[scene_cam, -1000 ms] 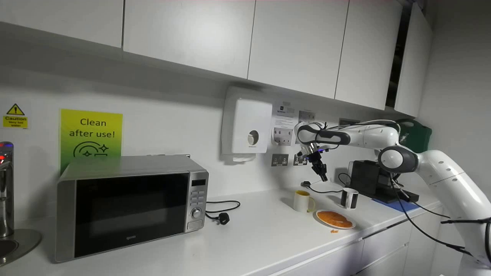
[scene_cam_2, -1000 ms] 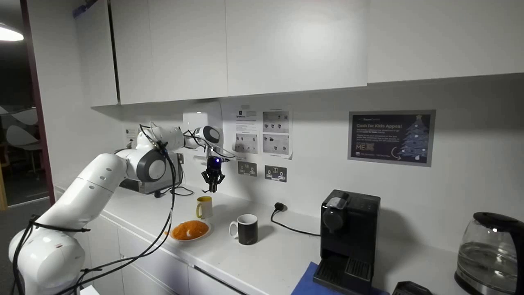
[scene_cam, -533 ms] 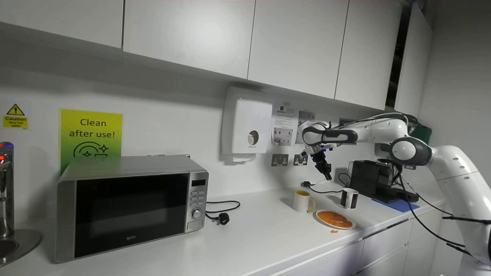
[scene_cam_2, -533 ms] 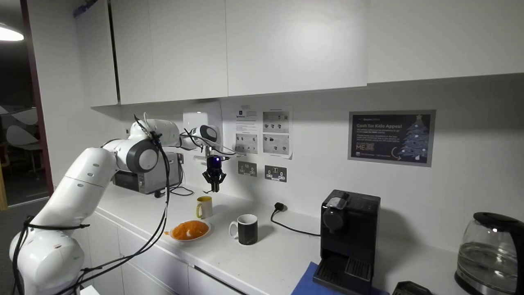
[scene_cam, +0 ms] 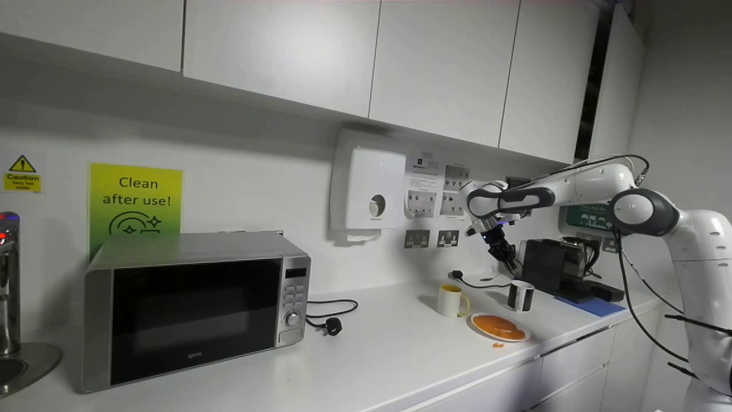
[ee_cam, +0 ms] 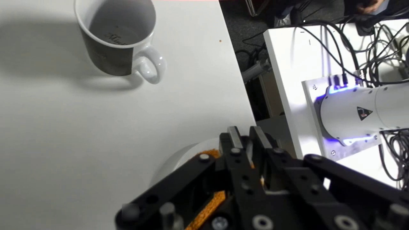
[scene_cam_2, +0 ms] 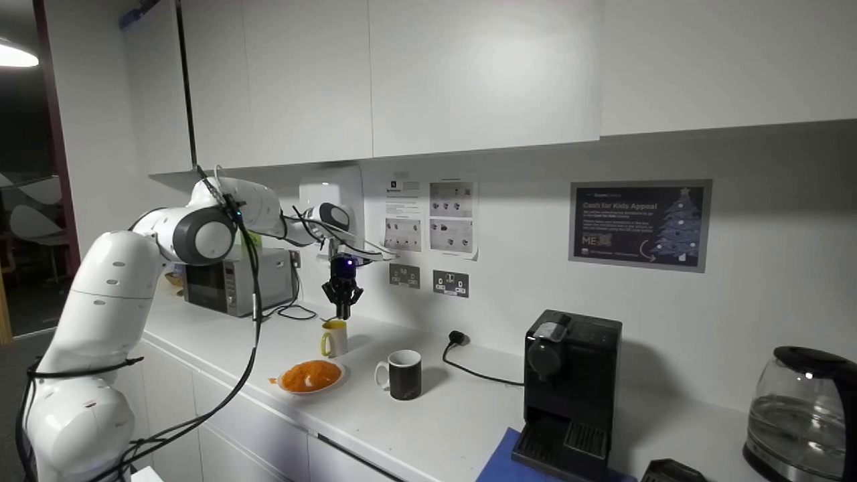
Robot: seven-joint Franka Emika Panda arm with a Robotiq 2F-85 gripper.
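Silvery spoon [scene_cam: 487, 279], near-level, toward microwave [scene_cam: 197, 312]

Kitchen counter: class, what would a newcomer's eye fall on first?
Probably the bright orange heap on the plate near the edge of the counter. Next, the white arm stretched over the counter, black gripper angled downward. Also the yellow-green sign on the wall behind the microwave.

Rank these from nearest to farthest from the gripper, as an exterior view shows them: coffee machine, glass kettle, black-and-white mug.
In an exterior view, from the gripper:
1. Black-and-white mug: below it, to the right.
2. Coffee machine: farther right, past the mug.
3. Glass kettle: at the picture's right edge, partly cut off.
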